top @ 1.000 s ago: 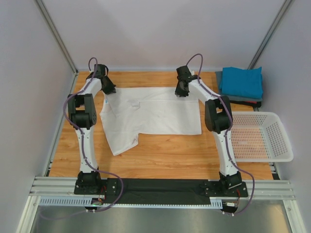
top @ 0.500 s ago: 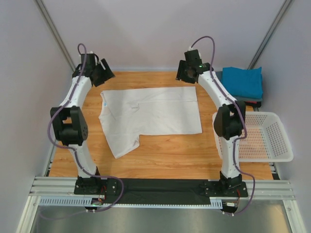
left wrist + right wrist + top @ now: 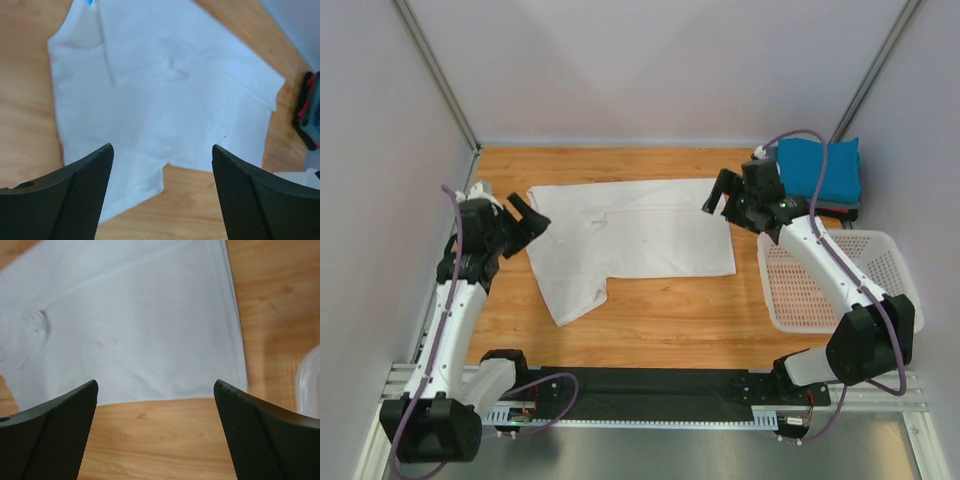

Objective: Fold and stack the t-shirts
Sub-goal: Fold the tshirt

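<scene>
White t-shirt [image 3: 640,235] (teal t-shirt [image 3: 817,168] too)

The black two-finger left end effector [image 3: 530,216] and right end effector [image 3: 716,195] hover raised, jaws spread wide, facing inward.

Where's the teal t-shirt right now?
Top view: the folded teal t-shirt lies at the far right corner of the table, atop a dark grey t-shirt, just behind the white mesh basket.

Bright, even overhead light, soft shadows; wrist views slightly blurred.
</scene>
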Controlling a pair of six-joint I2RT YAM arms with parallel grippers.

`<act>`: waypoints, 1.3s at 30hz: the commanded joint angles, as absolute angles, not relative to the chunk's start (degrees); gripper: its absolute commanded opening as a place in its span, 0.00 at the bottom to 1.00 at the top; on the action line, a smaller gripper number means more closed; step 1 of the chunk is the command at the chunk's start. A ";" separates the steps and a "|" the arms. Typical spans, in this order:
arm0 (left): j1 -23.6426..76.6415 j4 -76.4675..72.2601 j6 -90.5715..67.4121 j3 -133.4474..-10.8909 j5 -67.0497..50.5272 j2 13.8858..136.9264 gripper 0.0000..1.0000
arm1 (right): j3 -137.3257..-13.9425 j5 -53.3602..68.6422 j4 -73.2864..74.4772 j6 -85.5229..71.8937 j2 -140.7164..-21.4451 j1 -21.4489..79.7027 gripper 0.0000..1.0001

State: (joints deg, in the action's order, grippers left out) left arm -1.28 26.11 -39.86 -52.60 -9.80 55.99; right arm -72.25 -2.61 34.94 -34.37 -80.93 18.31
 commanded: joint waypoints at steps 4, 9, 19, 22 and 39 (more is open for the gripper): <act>-1.67 39.45 -49.12 -38.78 -4.39 37.30 0.85 | -59.43 -2.46 33.40 -42.36 -74.80 19.07 0.99; -1.23 42.10 -51.59 -28.49 -8.60 31.56 0.80 | -58.01 -4.12 33.57 -45.61 -76.55 21.43 0.97; 5.09 42.98 -50.54 -25.04 -3.61 36.90 0.76 | -62.14 -19.95 45.96 -54.30 -83.32 26.19 0.95; 6.41 43.41 -50.62 -25.57 -2.38 39.54 0.75 | -60.21 -20.65 45.09 -55.98 -83.32 26.28 0.92; 9.40 42.46 -56.16 -19.25 -1.49 35.51 0.65 | -63.02 -19.34 42.54 -57.13 -87.19 26.19 0.88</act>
